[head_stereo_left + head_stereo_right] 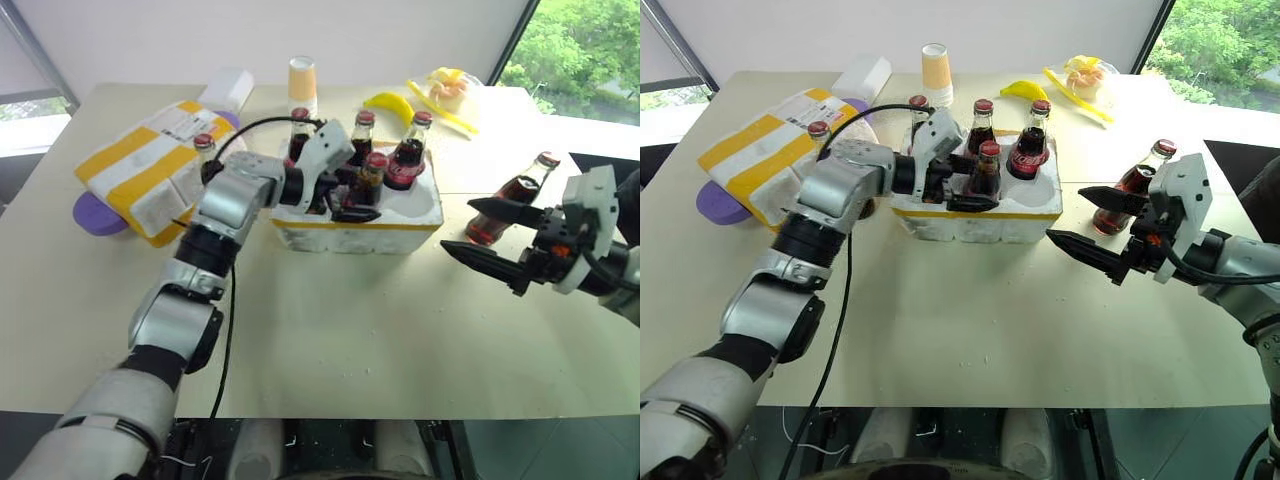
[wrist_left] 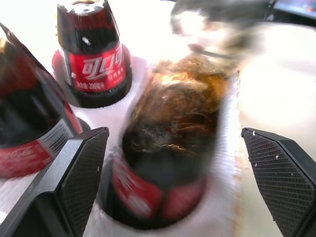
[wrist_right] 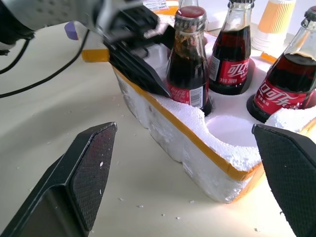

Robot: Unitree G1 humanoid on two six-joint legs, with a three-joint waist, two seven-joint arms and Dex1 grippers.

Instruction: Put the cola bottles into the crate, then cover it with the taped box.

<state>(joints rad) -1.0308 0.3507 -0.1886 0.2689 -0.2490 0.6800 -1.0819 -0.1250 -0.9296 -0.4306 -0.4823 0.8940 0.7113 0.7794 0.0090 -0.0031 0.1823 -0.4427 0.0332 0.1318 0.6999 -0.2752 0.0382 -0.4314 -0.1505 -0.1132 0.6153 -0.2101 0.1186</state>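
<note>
Styrofoam crate seats four cola bottles upright; left gripper stands spread around the front one, while right gripper, fingers apart, nears a loose bottle beside the crate.

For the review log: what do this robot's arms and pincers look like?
Silver-grey segmented arms with black joints. A loose black cable runs along the left arm. Each wrist ends in a white housing with two black, tapered, textured fingers: left pincer, right pincer.
</note>
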